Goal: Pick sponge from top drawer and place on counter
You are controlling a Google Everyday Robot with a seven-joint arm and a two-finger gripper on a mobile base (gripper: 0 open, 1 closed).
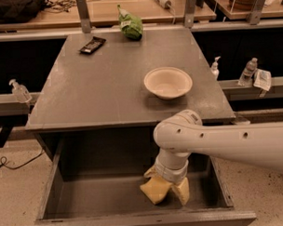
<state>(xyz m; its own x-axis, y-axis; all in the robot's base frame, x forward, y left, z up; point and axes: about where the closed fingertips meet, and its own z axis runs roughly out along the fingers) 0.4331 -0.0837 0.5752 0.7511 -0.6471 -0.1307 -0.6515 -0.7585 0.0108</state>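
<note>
Down in the dark grey wooden drawer, the end effector, grip still closing, met the pale yellow foam sponge; a straight upward lift seemed wisest.

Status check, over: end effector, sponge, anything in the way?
End effector down inside top drawer, at the sponge. Sponge not yet on counter. Bowl on counter, front right.
</note>
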